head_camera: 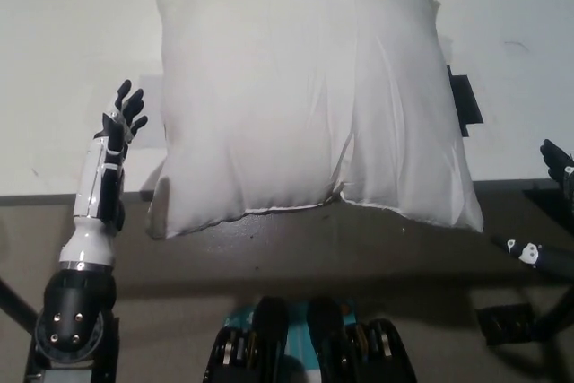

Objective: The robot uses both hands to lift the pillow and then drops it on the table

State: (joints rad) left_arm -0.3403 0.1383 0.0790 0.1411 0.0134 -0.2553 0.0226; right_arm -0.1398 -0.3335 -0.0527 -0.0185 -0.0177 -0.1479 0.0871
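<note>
Pillow (pixel 305 100): you see it flat on the white table (pixel 63 33), centre toward 12 o'clock, untouched | left hand (pixel 124 118): 9 o'clock, fingers spread, empty, just beside it | right hand (pixel 556 161): 3 o'clock edge, cannot tell | step: pre-lift; next, likely close both hands inward on its sides.

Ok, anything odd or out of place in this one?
The pillow lies askew: its near edge hangs past the table edge, and its lower right corner juts furthest. A dark flat object pokes out from behind its right side. Neither the left hand nor the right hand touches the pillow.
</note>
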